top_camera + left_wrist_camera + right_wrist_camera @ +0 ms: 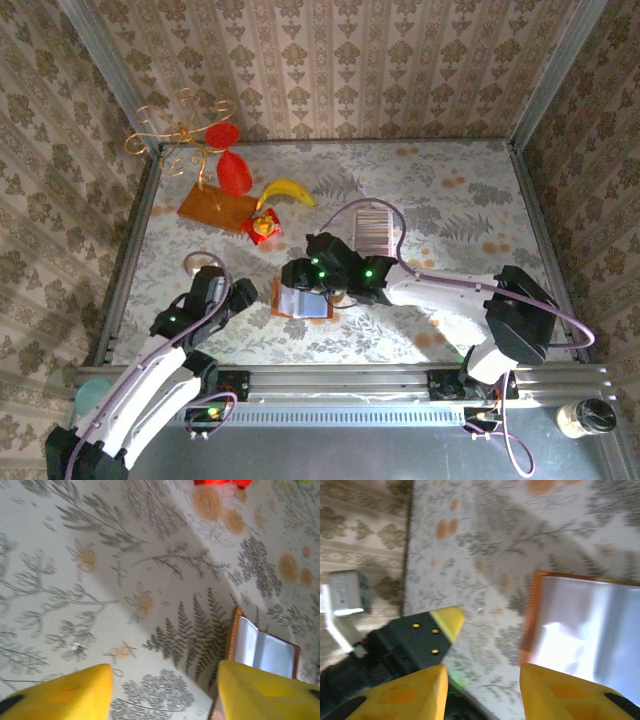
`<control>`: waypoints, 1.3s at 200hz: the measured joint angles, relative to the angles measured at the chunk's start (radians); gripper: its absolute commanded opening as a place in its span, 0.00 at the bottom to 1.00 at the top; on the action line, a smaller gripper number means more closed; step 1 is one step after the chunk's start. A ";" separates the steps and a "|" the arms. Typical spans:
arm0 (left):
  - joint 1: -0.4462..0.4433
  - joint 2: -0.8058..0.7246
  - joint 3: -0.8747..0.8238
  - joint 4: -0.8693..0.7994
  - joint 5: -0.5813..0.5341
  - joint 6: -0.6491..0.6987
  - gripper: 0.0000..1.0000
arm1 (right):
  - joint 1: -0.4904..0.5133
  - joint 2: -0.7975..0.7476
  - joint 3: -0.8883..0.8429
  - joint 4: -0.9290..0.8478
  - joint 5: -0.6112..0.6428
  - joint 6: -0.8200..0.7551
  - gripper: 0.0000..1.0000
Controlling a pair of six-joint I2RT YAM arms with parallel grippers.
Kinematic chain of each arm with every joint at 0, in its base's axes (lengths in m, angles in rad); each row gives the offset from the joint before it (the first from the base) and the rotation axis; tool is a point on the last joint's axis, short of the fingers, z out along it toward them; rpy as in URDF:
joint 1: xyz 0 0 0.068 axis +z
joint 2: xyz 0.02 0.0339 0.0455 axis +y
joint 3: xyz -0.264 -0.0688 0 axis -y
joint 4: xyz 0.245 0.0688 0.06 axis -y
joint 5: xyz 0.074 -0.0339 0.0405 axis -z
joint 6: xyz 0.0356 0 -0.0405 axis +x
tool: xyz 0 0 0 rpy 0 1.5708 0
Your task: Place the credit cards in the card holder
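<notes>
Although both arms crowd the holder [303,303] in the top view, the cards [372,228] lie apart from it, farther back on the worktop [450,200]. The holder lies open, pale side up, its long axis running left to right. The left jaws sit just beside its left edge, and the right jaws hang over its far edge. The cards form a striped strip just beyond the right wrist, running roughly front to back. The right arm is much the nearer to them, so the reach looks like its job. From up here I cannot tell how wide either pair of jaws stands.

Left wrist view: the jaws are well apart, with bare worktop between them and nothing held. The open holder [262,650] lies ahead and to the right, its brown rim just in front of the right-hand finger.

Right wrist view: these jaws are also parted and empty, over bare worktop. The holder [590,625] lies ahead and to the right, just past the right-hand finger, its pale lining glaring. A black, yellow-tipped finger [427,632] of the left jaws shows opposite, something the left wrist view cannot give.
</notes>
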State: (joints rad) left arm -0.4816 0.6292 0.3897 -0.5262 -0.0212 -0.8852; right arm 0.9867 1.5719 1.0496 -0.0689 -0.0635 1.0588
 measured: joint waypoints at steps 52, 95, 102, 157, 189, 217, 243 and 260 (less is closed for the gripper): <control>-0.003 0.241 0.027 0.164 0.202 0.077 0.60 | -0.139 -0.143 -0.063 -0.183 0.038 -0.234 0.49; -0.042 0.415 0.040 0.280 0.282 0.123 0.44 | -0.242 -0.416 -0.114 -0.186 0.004 -0.666 0.66; -0.049 0.441 0.042 0.296 0.291 0.126 0.41 | -0.241 -0.463 -0.140 -0.184 -0.005 -0.772 0.68; -0.090 0.515 0.044 0.359 0.306 0.137 0.22 | -0.306 -0.551 -0.216 -0.363 -0.040 -1.494 0.72; -0.115 0.503 0.034 0.389 0.304 0.115 0.20 | -0.349 -0.481 -0.238 -0.404 -0.022 -1.746 0.75; -0.135 0.473 0.005 0.402 0.299 0.092 0.32 | -0.364 -0.391 -0.243 -0.391 -0.014 -1.872 0.78; -0.139 0.439 -0.005 0.388 0.276 0.068 0.49 | -0.368 -0.303 -0.237 -0.380 -0.003 -1.945 0.93; -0.139 0.396 -0.005 0.368 0.255 0.069 0.55 | -0.369 -0.248 -0.223 -0.378 0.008 -1.981 0.97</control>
State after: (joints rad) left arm -0.6205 1.0252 0.3843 -0.1585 0.2340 -0.8165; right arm 0.6178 1.3235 0.8265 -0.4469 -0.0551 -0.9222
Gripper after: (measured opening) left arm 0.526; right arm 0.953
